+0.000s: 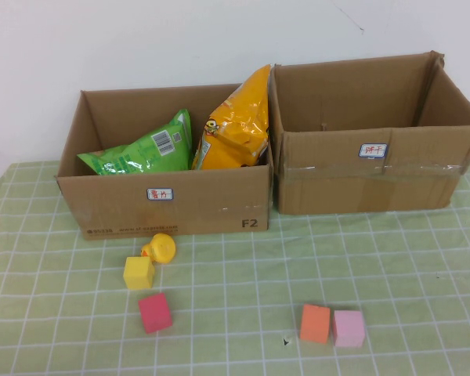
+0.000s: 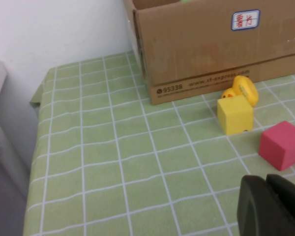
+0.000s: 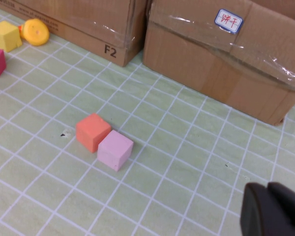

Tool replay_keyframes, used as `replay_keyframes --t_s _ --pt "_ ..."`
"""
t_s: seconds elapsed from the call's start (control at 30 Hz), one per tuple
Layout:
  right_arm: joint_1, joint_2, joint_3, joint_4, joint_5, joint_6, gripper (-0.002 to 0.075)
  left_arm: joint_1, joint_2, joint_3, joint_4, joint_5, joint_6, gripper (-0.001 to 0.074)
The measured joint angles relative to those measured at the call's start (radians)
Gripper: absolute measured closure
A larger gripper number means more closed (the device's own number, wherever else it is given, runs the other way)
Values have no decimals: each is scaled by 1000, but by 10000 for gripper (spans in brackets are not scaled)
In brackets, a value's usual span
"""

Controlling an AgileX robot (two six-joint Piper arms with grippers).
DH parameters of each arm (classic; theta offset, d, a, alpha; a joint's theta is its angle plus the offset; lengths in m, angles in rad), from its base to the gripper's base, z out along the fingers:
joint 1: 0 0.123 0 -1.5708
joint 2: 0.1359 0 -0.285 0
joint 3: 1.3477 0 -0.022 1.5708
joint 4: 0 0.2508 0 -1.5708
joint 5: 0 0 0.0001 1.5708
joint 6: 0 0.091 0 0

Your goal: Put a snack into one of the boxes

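Note:
A green snack bag (image 1: 145, 151) and a yellow snack bag (image 1: 235, 125) lie inside the left cardboard box (image 1: 172, 205). The right cardboard box (image 1: 368, 178) holds nothing that I can see. Neither arm shows in the high view. My left gripper (image 2: 265, 183) is shut and empty, well above the tablecloth near the red cube (image 2: 282, 145); the left box's front (image 2: 211, 49) is beyond it. My right gripper (image 3: 268, 191) is shut and empty over the tablecloth, in front of the right box (image 3: 226, 59).
A yellow cube (image 1: 139, 272), a yellow toy duck (image 1: 160, 248) and the red cube (image 1: 155, 312) lie in front of the left box. An orange cube (image 1: 315, 323) and a pink cube (image 1: 348, 328) lie at the front right. The table's left edge (image 2: 37, 147) is near the left gripper.

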Motion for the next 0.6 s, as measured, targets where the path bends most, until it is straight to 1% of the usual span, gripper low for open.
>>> replay_keyframes --t_s 0.27,0.6 --pt "0 0 0 0 0 0 727 16 -2 0 4 2 -6 736" --pt "0 0 0 0 0 0 727 16 -3 -2 71 8 -91 736"
